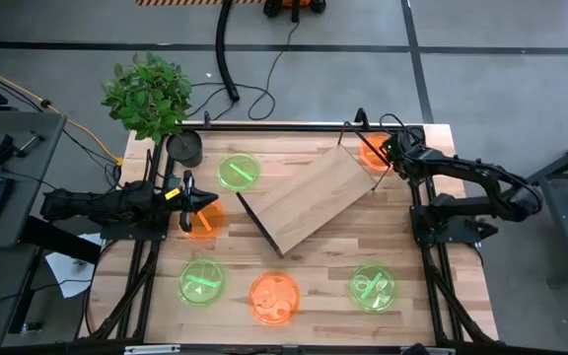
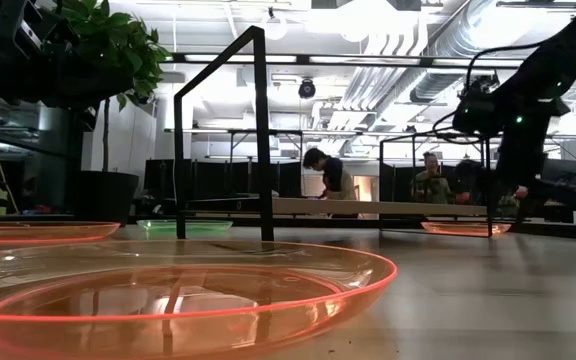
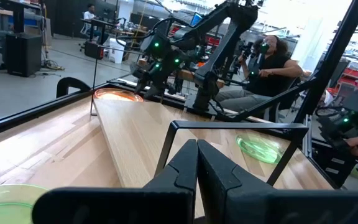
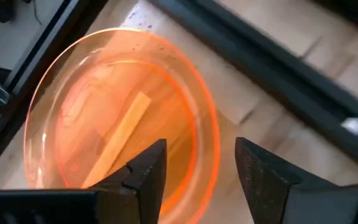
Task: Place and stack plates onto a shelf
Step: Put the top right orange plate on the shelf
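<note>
The shelf (image 1: 314, 197) lies slantwise mid-table, a light-wood board on black wire end frames. Three green plates (image 1: 239, 173) (image 1: 201, 283) (image 1: 373, 287) and three orange plates rest flat on the tabletop. My left gripper (image 1: 203, 202) (image 3: 197, 165) is shut and points level toward the shelf, high above the table near an orange plate (image 1: 200, 221). My right gripper (image 1: 388, 156) (image 4: 201, 171) is open over the orange plate (image 4: 117, 118) at the far right corner. One finger stands over the plate's inside and one outside its rim (image 4: 211, 140). The third orange plate (image 1: 274, 298) (image 2: 168, 290) sits near the front edge.
A plant (image 1: 148, 94) in a small dark pot (image 1: 184, 148) stands at the far left corner. A black frame bar (image 1: 284, 126) runs along the far edge. People (image 2: 328, 175) are in the room beyond. Bare wood lies between the shelf and the near plates.
</note>
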